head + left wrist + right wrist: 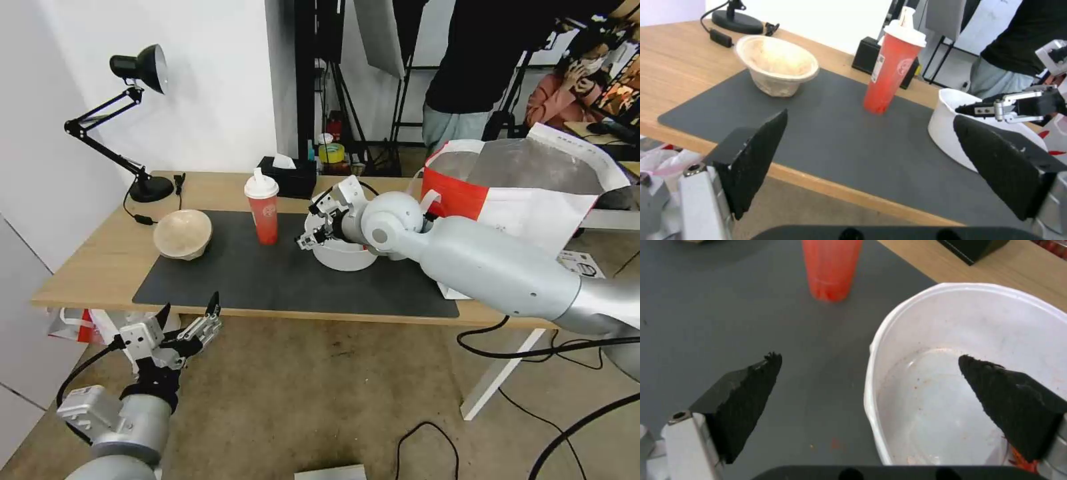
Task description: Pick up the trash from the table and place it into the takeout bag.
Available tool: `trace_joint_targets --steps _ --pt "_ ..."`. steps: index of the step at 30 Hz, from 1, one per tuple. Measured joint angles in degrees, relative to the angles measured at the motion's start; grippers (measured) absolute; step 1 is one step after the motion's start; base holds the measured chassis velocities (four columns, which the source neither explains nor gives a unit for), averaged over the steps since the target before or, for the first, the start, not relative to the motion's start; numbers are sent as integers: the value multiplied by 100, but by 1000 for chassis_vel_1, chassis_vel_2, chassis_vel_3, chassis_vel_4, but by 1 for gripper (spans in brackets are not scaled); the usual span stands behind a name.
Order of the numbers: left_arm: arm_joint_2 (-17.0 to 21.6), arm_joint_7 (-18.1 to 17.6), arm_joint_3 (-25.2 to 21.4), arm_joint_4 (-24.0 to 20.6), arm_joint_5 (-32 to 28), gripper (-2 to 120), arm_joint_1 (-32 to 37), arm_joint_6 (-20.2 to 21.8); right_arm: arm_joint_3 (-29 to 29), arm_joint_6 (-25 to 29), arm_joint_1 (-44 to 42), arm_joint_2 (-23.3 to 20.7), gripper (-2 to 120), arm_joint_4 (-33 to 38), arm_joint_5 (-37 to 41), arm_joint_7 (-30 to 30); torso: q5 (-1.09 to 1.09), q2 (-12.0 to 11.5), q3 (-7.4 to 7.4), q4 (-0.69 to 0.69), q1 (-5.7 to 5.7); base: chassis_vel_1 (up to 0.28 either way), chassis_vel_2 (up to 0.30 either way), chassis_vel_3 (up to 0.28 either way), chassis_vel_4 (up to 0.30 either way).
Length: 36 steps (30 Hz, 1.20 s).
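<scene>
Long light-wood worktop (100, 257) under a dark grey mat (280, 280), and the big white-and-red takeout bag (527, 190) stands at its right end. The right claw (315, 223) spreads wide over the white bowl's (347, 257) rim, one finger inside. Red cup (263, 210) upright just left, beige pulp bowl (183, 233) farther left. The left claw (190, 317) gapes open below the front edge.

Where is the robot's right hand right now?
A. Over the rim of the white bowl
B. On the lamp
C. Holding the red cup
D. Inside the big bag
A. The right hand is open at the white bowl, with one finger inside the rim and the other outside; the cup stands untouched beside it.
</scene>
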Motion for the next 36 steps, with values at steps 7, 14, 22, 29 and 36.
trace_joint_targets --steps 7,14,22,29,36 --pt "-3 -8 0 0 0 100 0 -3 -16 0 43 -147 100 78 2 -36 0 0 0 0 0 0 0 0 0" --pt "0 -23 0 0 0 100 -2 -5 -13 0 35 -386 100 192 -25 -174 0 0 0 0 0 0 0 0 0" --pt "-9 -40 16 0 10 100 -10 -10 19 0 -42 -649 100 278 -111 -368 0 0 0 0 0 0 0 0 0" --pt "-3 -42 20 0 14 100 2 -10 54 0 -170 -689 100 275 -193 -428 1 0 0 0 0 0 0 0 0" --pt "-3 -46 9 0 14 100 9 -11 57 0 -236 -670 100 210 -256 -462 -1 0 0 0 0 0 0 0 0"
